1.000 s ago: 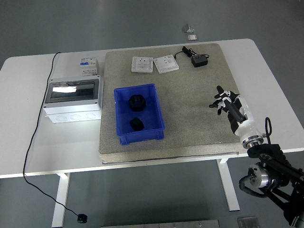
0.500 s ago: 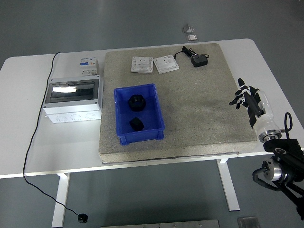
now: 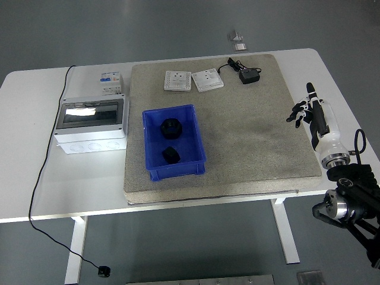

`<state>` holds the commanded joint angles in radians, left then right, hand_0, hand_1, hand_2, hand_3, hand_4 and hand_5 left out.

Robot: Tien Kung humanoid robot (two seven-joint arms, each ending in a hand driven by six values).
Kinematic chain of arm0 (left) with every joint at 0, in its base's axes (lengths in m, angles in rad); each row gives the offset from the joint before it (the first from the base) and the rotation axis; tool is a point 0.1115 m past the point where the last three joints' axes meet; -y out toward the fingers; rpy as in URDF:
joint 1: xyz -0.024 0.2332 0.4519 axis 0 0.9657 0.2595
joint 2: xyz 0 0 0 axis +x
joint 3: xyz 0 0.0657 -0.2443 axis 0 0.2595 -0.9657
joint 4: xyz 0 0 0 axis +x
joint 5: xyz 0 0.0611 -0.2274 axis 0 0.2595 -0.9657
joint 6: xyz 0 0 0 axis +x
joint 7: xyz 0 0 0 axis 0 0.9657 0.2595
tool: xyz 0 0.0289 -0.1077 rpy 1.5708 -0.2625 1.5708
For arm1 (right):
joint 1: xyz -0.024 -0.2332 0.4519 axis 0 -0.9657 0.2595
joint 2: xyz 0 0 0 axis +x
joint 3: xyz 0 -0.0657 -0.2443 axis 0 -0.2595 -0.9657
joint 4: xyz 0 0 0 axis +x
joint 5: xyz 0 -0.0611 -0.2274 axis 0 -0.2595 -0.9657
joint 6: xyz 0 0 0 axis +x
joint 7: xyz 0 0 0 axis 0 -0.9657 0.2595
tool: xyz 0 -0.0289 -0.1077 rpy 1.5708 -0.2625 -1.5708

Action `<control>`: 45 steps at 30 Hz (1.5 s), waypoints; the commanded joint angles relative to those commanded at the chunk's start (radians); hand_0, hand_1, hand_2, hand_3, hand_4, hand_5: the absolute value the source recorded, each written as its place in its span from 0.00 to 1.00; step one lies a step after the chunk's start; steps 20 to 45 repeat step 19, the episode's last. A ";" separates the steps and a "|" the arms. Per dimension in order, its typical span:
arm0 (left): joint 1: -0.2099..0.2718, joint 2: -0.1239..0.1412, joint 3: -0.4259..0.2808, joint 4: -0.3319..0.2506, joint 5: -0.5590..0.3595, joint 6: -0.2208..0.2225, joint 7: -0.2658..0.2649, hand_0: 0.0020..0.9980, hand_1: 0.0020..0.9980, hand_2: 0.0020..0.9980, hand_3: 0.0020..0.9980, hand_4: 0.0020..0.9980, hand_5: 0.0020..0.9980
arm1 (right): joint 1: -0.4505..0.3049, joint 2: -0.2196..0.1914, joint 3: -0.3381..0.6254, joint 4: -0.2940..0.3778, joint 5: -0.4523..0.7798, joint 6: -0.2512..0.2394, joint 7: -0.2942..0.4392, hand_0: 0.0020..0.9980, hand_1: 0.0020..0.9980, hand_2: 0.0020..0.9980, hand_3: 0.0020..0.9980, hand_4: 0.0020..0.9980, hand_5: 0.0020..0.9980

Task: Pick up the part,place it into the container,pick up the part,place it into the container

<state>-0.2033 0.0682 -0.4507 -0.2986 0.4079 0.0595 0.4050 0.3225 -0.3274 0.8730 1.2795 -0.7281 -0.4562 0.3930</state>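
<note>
A blue container [image 3: 174,141] sits on the grey mat [image 3: 249,130] left of the middle. Two black parts lie inside it: one round part [image 3: 171,127] toward the back and one smaller part [image 3: 171,155] toward the front. My right hand [image 3: 306,108] hangs over the mat's right edge, far to the right of the container, with fingers spread and holding nothing. The left arm is out of view.
A grey electrical box [image 3: 92,123] with a clear lid stands left of the mat, a small breaker [image 3: 111,82] behind it. Two white socket plates [image 3: 193,79] and a black adapter [image 3: 249,75] with cable lie at the mat's back. A black cable [image 3: 47,154] trails off the table's left.
My right hand has pulled back to the right and a little up, from over the mat's right part to its right edge. The container and parts have not moved.
</note>
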 joint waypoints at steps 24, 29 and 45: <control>0.007 0.015 -0.044 0.003 0.021 -0.024 0.048 0.67 0.69 0.72 0.68 0.67 0.63 | -0.001 0.033 -0.004 0.001 0.128 0.007 0.086 0.49 0.19 0.35 0.36 0.72 1.00; 0.007 0.015 -0.044 0.003 0.021 -0.024 0.048 0.67 0.69 0.72 0.68 0.67 0.63 | -0.001 0.033 -0.004 0.001 0.128 0.007 0.086 0.49 0.19 0.35 0.36 0.72 1.00; 0.007 0.015 -0.044 0.003 0.021 -0.024 0.048 0.67 0.69 0.72 0.68 0.67 0.63 | -0.001 0.033 -0.004 0.001 0.128 0.007 0.086 0.49 0.19 0.35 0.36 0.72 1.00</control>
